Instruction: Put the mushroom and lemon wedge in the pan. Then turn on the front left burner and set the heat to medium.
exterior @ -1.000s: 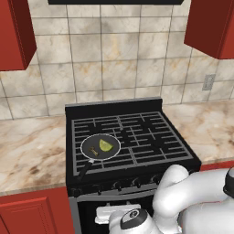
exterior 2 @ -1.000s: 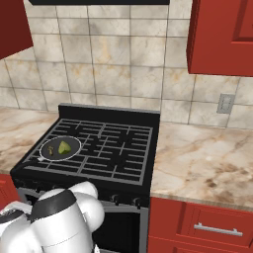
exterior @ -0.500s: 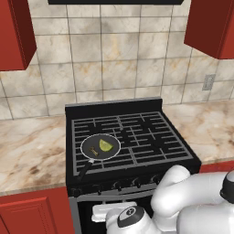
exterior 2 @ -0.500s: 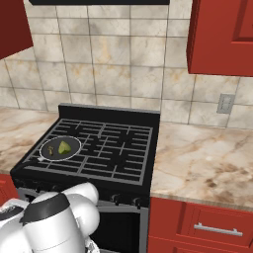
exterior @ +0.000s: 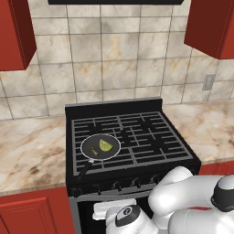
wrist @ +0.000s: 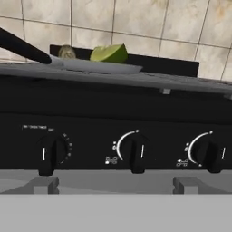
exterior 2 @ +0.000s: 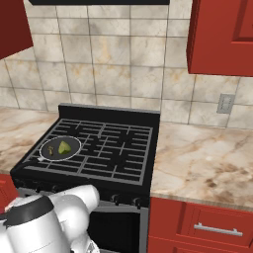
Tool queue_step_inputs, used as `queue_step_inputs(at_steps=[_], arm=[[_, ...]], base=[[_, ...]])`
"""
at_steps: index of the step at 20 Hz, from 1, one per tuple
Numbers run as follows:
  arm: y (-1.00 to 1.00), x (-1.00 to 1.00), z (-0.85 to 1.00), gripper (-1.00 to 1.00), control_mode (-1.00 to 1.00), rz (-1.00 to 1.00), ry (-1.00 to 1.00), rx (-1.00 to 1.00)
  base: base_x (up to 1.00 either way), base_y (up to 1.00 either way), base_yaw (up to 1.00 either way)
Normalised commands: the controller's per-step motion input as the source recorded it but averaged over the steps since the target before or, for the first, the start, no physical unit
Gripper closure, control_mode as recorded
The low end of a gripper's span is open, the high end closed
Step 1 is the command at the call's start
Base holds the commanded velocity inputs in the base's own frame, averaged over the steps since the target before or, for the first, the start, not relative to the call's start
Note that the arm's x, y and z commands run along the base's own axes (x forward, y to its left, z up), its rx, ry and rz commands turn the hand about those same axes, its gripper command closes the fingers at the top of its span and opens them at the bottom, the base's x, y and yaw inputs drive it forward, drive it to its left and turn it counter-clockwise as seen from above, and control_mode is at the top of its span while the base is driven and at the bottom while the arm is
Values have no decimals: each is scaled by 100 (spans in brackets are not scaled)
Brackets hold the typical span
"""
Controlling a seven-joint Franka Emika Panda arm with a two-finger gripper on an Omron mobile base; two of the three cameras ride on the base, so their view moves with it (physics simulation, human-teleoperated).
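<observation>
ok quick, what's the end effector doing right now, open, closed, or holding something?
End effector: cannot be told whether open or closed; it faces the stove knobs, just below the pan.

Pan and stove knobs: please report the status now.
Lemon wedge and mushroom both in the pan, front left of stove. Hand low, facing the knobs. Gripper state unclear. Nothing between hand and knobs.

Knobs (wrist: 46, 154) unobstructed — pan (exterior: 100, 147) sits above.
</observation>
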Motion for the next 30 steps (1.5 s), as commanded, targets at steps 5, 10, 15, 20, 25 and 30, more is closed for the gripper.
queue_step_inputs(at_steps=[5,10,15,20,25,30], arm=[[-75,29,-13,-100,-100,0,0,12],[-45,47,1,-100,-100,1,3,21],[-42,49,2,-100,-100,4,5,22],[-71,63,0,-100,-100,13,-1,20],[-86,48,-2,-100,-100,16,-1,15],[-95,15,-16,-100,-100,9,1,17]], base=[[0,0,0],[0,0,0],[0,0,0],[0,0,0],[0,0,0],[0,0,0]])
